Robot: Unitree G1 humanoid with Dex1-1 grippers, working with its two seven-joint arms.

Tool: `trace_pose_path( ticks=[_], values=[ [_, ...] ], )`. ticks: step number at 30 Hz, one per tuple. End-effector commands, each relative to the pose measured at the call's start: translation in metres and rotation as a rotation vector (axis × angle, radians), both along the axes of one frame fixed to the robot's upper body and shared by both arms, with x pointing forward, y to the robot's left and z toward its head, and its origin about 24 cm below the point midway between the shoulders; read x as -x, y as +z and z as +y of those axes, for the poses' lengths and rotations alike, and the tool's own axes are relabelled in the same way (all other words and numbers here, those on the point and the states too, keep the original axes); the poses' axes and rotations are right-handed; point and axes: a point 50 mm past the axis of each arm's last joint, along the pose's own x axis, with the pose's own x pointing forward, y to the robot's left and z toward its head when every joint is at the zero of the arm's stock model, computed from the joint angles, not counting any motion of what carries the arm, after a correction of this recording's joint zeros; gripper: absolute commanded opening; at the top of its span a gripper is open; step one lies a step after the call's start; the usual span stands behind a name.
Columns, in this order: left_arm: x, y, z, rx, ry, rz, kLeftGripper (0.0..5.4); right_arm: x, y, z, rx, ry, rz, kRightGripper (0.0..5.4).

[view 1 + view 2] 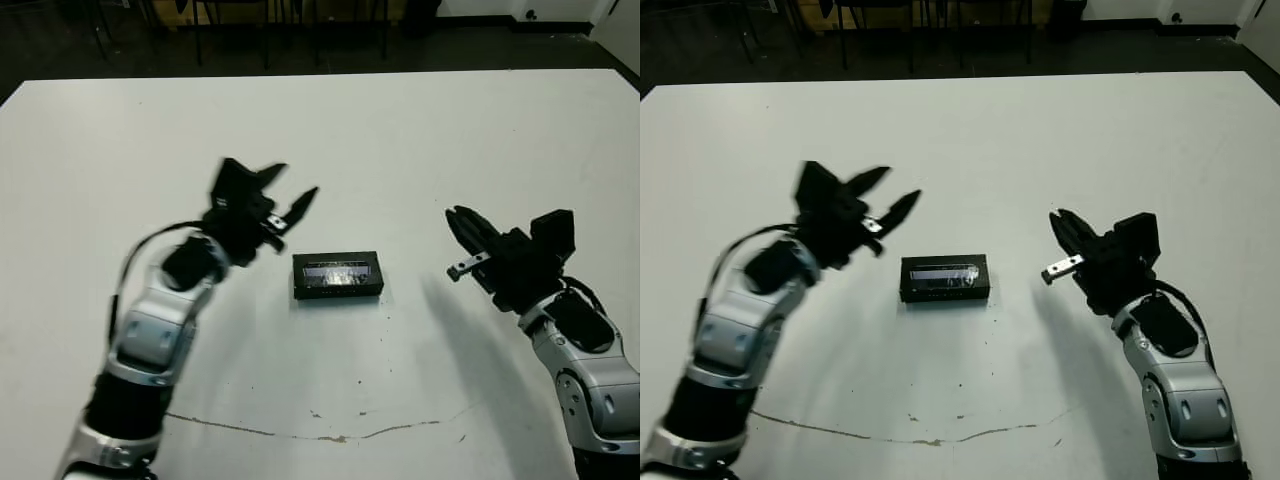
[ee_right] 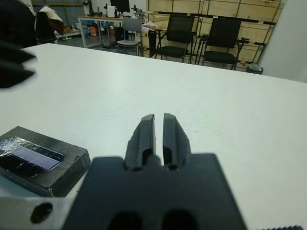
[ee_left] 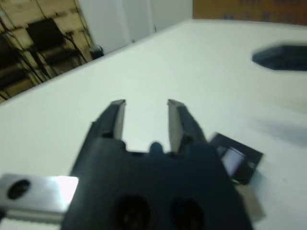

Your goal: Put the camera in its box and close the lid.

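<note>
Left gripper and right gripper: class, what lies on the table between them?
Only the closed box, its lid on top, lies between the left gripper and right gripper; the eye views show it.

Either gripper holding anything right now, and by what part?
Nothing is held. The left gripper is open and empty, the right gripper shut on nothing; the closed box sits between them.

— What stood in the way on the table point(image 1: 420, 140)?
— Only the closed box point(image 1: 338, 275), lid point(image 1: 337, 269) on top, lying flat near the middle.
— And room around it?
— Bare surface on every side. The left hand point(image 1: 285, 203) hung just beside its left end, fingers spread; the right hand point(image 1: 462, 240) sat well apart to the right, fingers together.
</note>
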Motion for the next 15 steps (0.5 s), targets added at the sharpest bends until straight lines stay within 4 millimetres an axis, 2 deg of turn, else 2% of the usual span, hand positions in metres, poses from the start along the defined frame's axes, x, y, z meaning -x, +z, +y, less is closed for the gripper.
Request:
trace_pose_path(
  ticks=[1,7,15],
  values=[
    [0.004,-0.019,-0.013,-0.050,-0.004,0.094,1.10,0.001,-0.004,-0.001,-0.001,-0.005,0.025,0.00],
    [0.012,-0.042,-0.023,-0.075,-0.053,0.205,0.01,0.005,-0.004,0.000,-0.007,-0.002,0.016,0.00],
    [0.021,-0.072,-0.015,-0.177,-0.049,0.324,0.01,0.009,-0.004,0.002,-0.017,-0.002,0.024,0.00]
  ],
)
